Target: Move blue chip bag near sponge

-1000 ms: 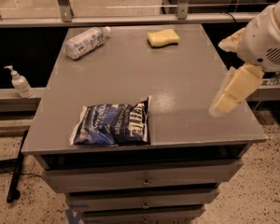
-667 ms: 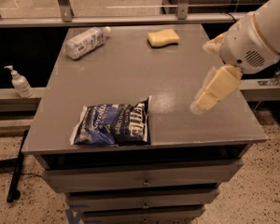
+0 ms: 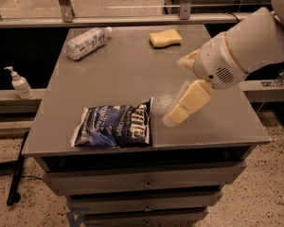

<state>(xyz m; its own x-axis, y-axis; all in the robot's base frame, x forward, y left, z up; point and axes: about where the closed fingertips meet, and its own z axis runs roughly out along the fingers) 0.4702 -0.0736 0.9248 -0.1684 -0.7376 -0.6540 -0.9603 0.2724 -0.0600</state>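
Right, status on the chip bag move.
Pincer just right of blue chip bag, not holding it. Bag flat at front edge; sponge at far edge. Water bottle far left, off the line.

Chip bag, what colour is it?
The chip bag is dark blue with white lettering, camera view; the gripper hovers beside it.

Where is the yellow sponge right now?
In the camera view, the sponge lies at the far edge of the table, right of the water bottle; the gripper hovers just right of the blue chip bag.
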